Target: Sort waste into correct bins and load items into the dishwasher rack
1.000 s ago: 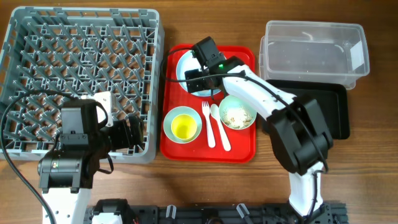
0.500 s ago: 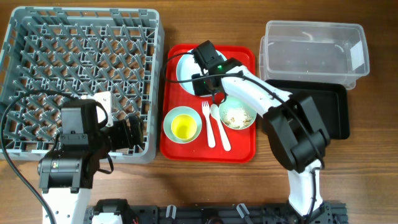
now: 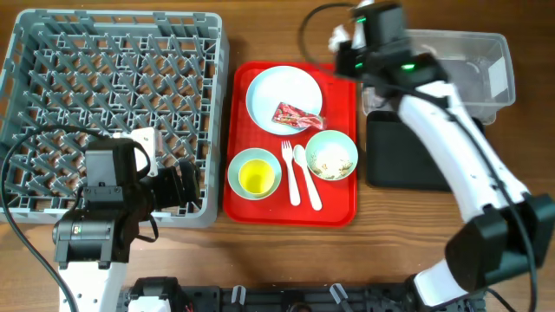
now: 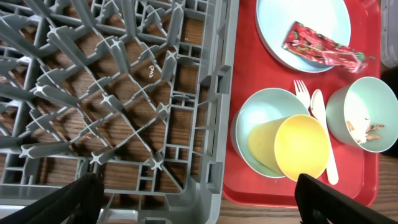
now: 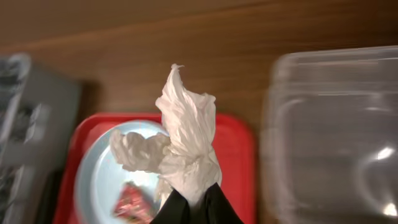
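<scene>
Right claw [image 5: 196, 208] is pinching the one white scrap [image 5: 185, 140] up beside the tub [image 3: 460, 61]. Left claw [image 3: 180, 185] hangs spread wide at the rack [image 3: 113, 78] edge. On the tray [image 3: 286, 212]: one plate [image 3: 277, 91] with one wrapper [image 3: 299, 115], two bowls [image 3: 349, 149], one cup [image 3: 256, 178] in a bowl, one fork [image 3: 290, 169], one spoon [image 3: 309, 184]. Rice bits [image 3: 328, 160] in the other, I think.

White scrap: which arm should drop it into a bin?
Right. The right gripper pinches the white scrap near the clear tub; the left gripper hangs open at the rack, farther off.
</scene>
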You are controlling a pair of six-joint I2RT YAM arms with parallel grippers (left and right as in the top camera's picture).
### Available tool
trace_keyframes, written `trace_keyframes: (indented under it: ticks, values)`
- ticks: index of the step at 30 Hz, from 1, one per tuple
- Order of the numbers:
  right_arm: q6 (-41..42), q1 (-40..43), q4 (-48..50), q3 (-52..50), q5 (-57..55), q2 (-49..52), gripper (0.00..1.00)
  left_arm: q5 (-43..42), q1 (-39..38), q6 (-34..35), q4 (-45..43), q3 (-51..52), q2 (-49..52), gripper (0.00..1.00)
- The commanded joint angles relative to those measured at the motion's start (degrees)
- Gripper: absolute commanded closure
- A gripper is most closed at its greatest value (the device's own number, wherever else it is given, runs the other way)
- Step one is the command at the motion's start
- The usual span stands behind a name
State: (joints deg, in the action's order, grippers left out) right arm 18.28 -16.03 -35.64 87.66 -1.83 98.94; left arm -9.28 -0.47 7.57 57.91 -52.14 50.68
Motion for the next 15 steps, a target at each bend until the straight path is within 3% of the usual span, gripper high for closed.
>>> trace_keyframes:
  ticks: [1, 5, 8, 11, 15]
  values:
    - [-0.74, 7.58, -1.53, -0.04, -3.17, 0.57, 0.88, -0.09, 0.11, -0.72, 0.02, -1.18, -0.44, 0.0]
    - [-0.74, 12.35, -1.31, -0.07, -3.13, 2.16, 0.8, -0.09, 0.11, -0.72, 0.02, -1.18, -0.44, 0.0]
    - [-0.98, 14.32, -1.25, -0.07, -2.08, 3.74, 0.29, -0.09, 0.11, -0.7, 0.04, -1.18, -0.44, 0.0]
    - [-5.33, 14.78, -0.35, -0.07, 0.39, 3.69, 0.07, -0.09, 0.11, -0.7, 0.04, -1.18, -0.44, 0.0]
    - [-9.42, 14.51, 0.7, 0.44, 4.37, 2.62, 0.05, -0.09, 0.11, -0.7, 0.04, -1.18, -0.44, 0.0]
